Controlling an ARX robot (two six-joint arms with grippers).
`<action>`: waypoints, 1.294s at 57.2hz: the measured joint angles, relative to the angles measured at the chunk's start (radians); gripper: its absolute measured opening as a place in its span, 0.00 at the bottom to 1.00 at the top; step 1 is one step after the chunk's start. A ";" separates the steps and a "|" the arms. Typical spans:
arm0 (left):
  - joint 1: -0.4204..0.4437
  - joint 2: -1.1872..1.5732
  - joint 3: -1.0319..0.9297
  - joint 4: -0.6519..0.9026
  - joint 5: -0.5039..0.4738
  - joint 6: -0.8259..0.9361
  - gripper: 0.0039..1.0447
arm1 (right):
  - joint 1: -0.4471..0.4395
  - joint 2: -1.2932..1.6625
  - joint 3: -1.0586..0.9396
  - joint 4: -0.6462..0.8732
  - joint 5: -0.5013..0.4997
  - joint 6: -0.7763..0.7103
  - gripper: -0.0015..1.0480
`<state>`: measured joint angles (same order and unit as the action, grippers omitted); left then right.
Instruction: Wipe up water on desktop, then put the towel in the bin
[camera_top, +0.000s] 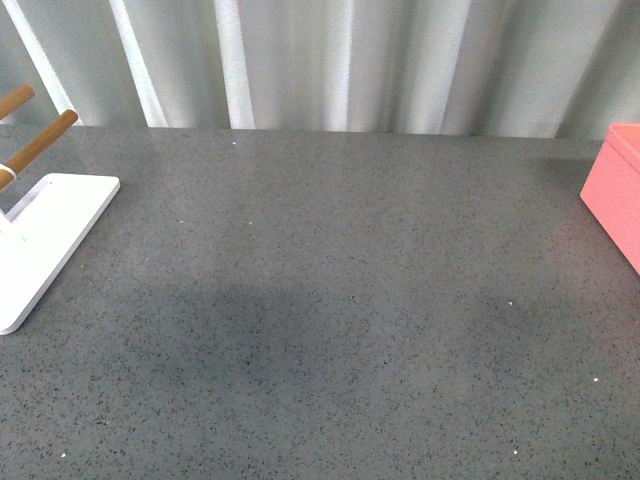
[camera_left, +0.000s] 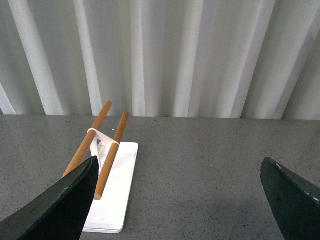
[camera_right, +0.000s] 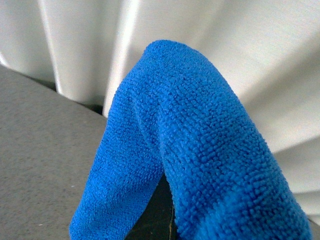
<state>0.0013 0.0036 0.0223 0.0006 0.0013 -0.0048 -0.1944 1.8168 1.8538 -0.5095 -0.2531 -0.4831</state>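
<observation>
Blue towel blocking right wrist view, peg stand left — bin right

1. I read this as a staged test bay: a white pleated curtain backs the whole scene.
2. The dark grey speckled stone-like surface carries props: a flat white stand with brown wooden pegs, a salmon-pink plastic box.

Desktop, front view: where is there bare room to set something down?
The desktop is bare across its middle and front, from the white stand at left to the bin at right, back to the curtain. Only those edges are taken. The towel is held up off it.
</observation>
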 joint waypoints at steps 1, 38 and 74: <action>0.000 0.000 0.000 0.000 0.000 0.000 0.94 | -0.018 0.005 0.005 -0.005 0.000 0.011 0.04; 0.000 0.000 0.000 0.000 0.000 0.000 0.94 | -0.268 0.070 -0.304 0.127 -0.026 0.133 0.04; 0.000 0.000 0.000 0.000 0.000 0.000 0.94 | -0.328 0.187 -0.417 0.126 0.123 0.106 0.04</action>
<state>0.0017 0.0036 0.0223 0.0006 0.0013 -0.0048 -0.5220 2.0037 1.4364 -0.3836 -0.1299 -0.3767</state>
